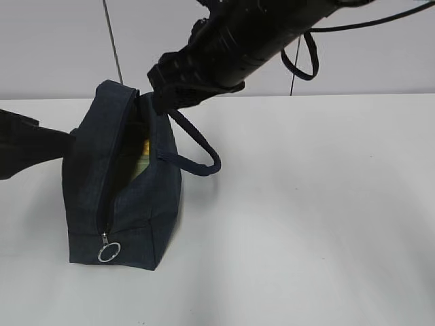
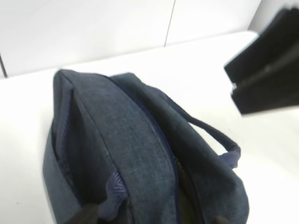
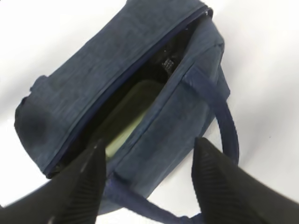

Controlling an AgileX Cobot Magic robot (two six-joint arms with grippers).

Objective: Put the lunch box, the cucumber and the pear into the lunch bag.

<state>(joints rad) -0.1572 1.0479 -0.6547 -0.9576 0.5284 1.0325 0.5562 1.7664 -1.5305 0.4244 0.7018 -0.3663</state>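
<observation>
The navy lunch bag [image 1: 122,204] stands at the left of the white table with its top zipper open and the ring pull [image 1: 109,252] at its near end. The lunch box's pale green lid [image 3: 131,116] shows inside the bag [image 3: 93,74]. A small yellow patch, which looks like the pear [image 1: 145,146], sits above the lid [image 1: 139,167]. The cucumber is hidden. My right gripper [image 3: 149,141] is open and empty just above the bag's opening and right wall; it also shows in the exterior view [image 1: 163,98]. My left gripper [image 2: 152,218] is at the bag's left side, jaws wide apart.
One loop handle [image 1: 200,153] sticks out from the bag's right side. The left arm [image 1: 27,146] is moving beside the bag's left wall. A grey wall stands behind the table's far edge.
</observation>
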